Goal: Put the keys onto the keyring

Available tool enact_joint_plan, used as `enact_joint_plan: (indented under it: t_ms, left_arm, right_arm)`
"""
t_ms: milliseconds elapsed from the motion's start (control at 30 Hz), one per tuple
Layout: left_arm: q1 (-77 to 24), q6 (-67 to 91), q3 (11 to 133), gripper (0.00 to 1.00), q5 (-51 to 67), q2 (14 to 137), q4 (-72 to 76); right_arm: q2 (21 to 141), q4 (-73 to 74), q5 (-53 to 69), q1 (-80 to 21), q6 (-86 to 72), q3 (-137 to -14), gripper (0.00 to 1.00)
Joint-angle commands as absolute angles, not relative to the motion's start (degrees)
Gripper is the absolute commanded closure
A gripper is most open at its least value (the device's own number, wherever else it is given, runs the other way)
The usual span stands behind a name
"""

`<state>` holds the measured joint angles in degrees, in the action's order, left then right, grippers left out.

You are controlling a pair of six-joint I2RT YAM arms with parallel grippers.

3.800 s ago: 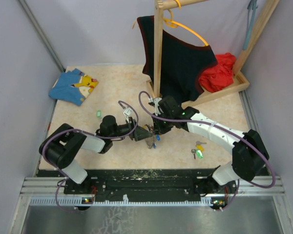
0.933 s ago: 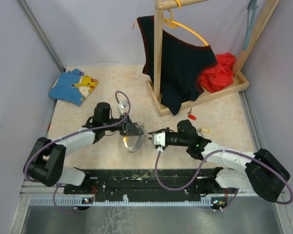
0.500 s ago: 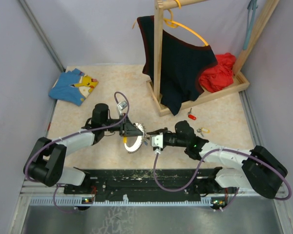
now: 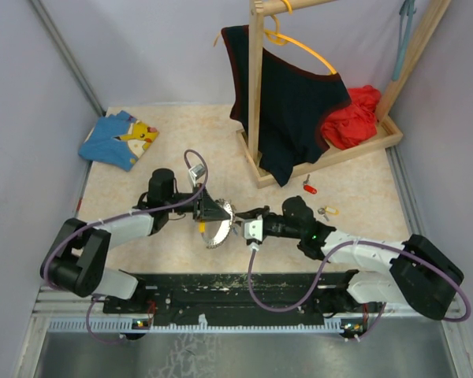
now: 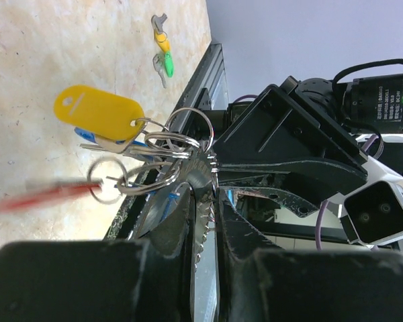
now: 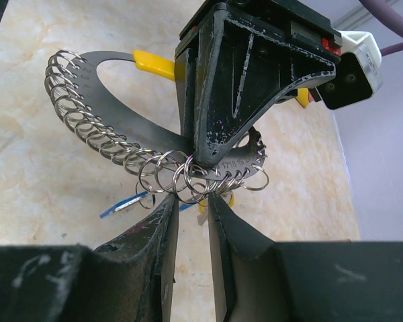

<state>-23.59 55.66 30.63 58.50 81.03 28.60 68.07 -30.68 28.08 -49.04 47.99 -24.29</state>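
Observation:
The keyring (image 4: pixel 215 230) is a flat metal loop lined with many split rings (image 6: pixel 94 137) and a yellow grip (image 6: pixel 154 64). It hangs off the table with my left gripper (image 4: pixel 213 211) shut on its toothed edge (image 5: pixel 205 201). A yellow tag (image 5: pixel 97 111), a blurred red tag and a blue one dangle from its rings. My right gripper (image 6: pixel 190 201) faces it with its jaws a narrow gap apart, tips right at the hanging rings and nothing seen between them. Loose keys lie on the table: a red one (image 4: pixel 309 187) and a yellow one (image 4: pixel 327 210).
A wooden rack (image 4: pixel 255 94) at the back right holds a black shirt (image 4: pixel 296 102) on an orange hanger, with a red cloth (image 4: pixel 355 118) on its base. A blue printed cloth (image 4: pixel 118 139) lies at the back left. The black base rail runs along the near edge.
My right gripper has slid left until its tips meet the keyring's rings. The left gripper has closed on the keyring, turned and risen a little.

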Motion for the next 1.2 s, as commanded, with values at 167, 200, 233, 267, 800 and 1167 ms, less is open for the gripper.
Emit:
enact_joint_plan:
  t_ms: [167,200,233,267,800,1167]
  left_arm:
    - [-23.2,59.5,29.7,0.98,60.6,82.1,34.6]
    - [-23.2,59.6,29.6,0.97,60.6,82.1,34.6]
    - [-23.1,59.7,29.5,0.96,60.7,82.2,34.7]
    - [-23.1,59.9,29.5,0.94,60.8,82.3,34.8]
    - [-21.0,60.5,26.6,1.0,60.6,82.7,37.8]
    - [-20.8,64.6,22.9,1.0,56.7,83.2,51.7]
  right_arm:
    - [69.7,-34.8,29.5,-50.7,48.6,-24.7,0.86]
    - [69.7,-35.0,29.6,-50.6,48.5,-24.6,0.88]
    - [69.5,-35.3,29.7,-50.6,48.4,-24.6,0.9]
    - [69.4,-35.5,29.8,-50.6,48.1,-24.7,0.93]
    - [64.0,-35.4,23.8,-50.6,35.6,-24.1,0.85]
    - [59.7,-22.5,10.7,-50.5,-10.0,-33.5,0.59]
